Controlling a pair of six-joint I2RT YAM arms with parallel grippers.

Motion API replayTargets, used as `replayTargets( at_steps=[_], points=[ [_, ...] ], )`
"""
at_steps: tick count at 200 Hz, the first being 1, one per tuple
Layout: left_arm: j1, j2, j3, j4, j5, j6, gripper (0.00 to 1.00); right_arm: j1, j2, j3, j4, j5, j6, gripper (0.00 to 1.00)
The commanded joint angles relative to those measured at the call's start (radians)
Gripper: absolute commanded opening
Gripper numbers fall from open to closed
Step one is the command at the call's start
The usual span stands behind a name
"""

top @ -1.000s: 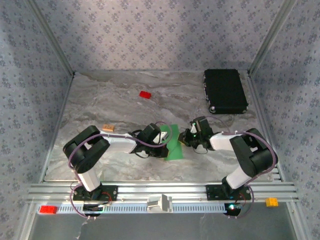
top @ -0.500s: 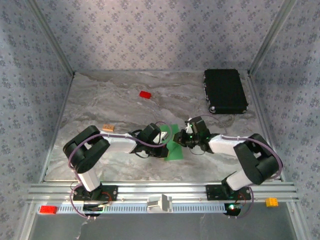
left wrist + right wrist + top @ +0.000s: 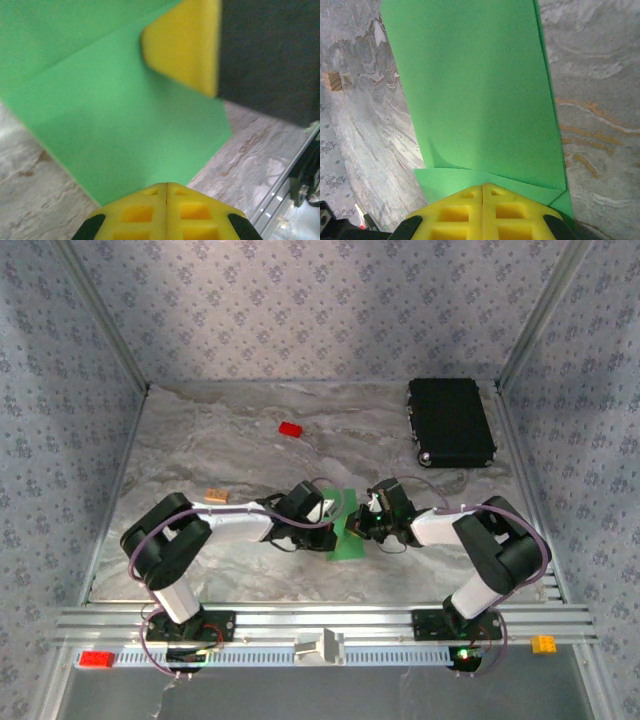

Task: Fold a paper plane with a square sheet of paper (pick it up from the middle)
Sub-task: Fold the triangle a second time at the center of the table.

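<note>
Top external view, biggest first: the marbled table carries a black rectangular case well beyond the right gripper, toward the far corner. Both arms reach inward, and the left gripper meets the right one over the square sheet of paper, which lies flat beneath them, already creased.

On the left wrist view the left gripper has its yellow fingers pressed together on the sheet's near edge, with the other arm's yellow finger on the far side. The right gripper is likewise shut over the paper, just by a folded flap.

A small red block and a wooden block lie clear of both hands.

With two shut grippers over thin paper, any rough push could tear it. Uneven motion would likely skew the crease or slip the edge free.
</note>
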Motion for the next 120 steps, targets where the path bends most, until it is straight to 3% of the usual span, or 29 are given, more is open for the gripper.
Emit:
replayTargets(
  at_steps=[1, 60, 120],
  points=[
    [0.007, 0.015, 0.043, 0.025, 0.007, -0.03, 0.02, 0.004, 0.025, -0.03, -0.044, 0.06, 0.02, 0.06],
    [0.007, 0.129, 0.057, 0.11, -0.017, -0.075, 0.02, 0.009, 0.038, -0.041, -0.02, 0.06, 0.034, 0.06],
    [-0.001, 0.041, -0.036, 0.07, -0.036, -0.08, 0.04, 0.007, 0.039, -0.054, -0.017, 0.067, 0.041, 0.06]
  ],
)
